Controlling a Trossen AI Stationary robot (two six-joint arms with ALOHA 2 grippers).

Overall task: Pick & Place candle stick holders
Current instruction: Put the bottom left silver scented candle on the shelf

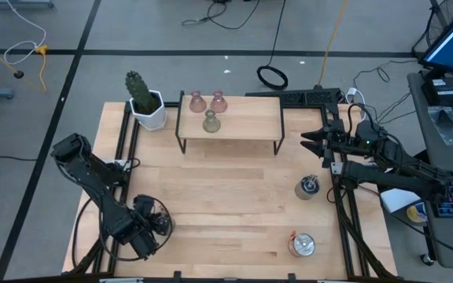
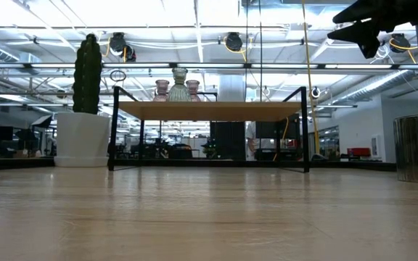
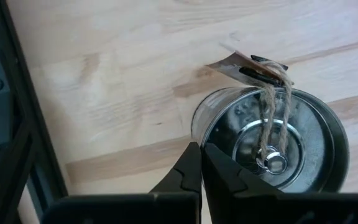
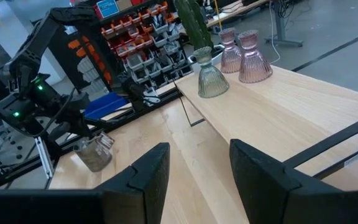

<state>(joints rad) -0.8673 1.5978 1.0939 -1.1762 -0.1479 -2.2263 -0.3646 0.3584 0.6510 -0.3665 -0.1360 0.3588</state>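
Two pale pink holders (image 1: pixel 208 101) and one olive-green holder (image 1: pixel 211 122) stand on a small wooden shelf (image 1: pixel 246 126) at the table's far side; they also show in the right wrist view (image 4: pixel 244 56). Two silver holders (image 1: pixel 308 187) (image 1: pixel 301 244) stand on the table at the right. A third silver holder (image 3: pixel 272 143), with a twine tag, is at the near left, under my left gripper (image 1: pixel 154 224), which is shut on it. My right gripper (image 4: pixel 197 180) is open and empty, raised off the shelf's right end (image 1: pixel 309 140). My left gripper (image 3: pixel 202 163) has the silver holder's rim (image 3: pixel 195 127) in the narrow gap between its fingers, one finger over the hollow inside and one outside the wall. The fingers come from above, pointing down. In the right wrist view the holder (image 4: pixel 95 154) stands upright with its base on the table.
A green cactus in a white pot (image 1: pixel 145 102) stands at the far left beside the shelf. Black frame rails (image 1: pixel 344 220) run along the table's left and right sides. Bare wood lies in the table's middle (image 1: pixel 226 204).
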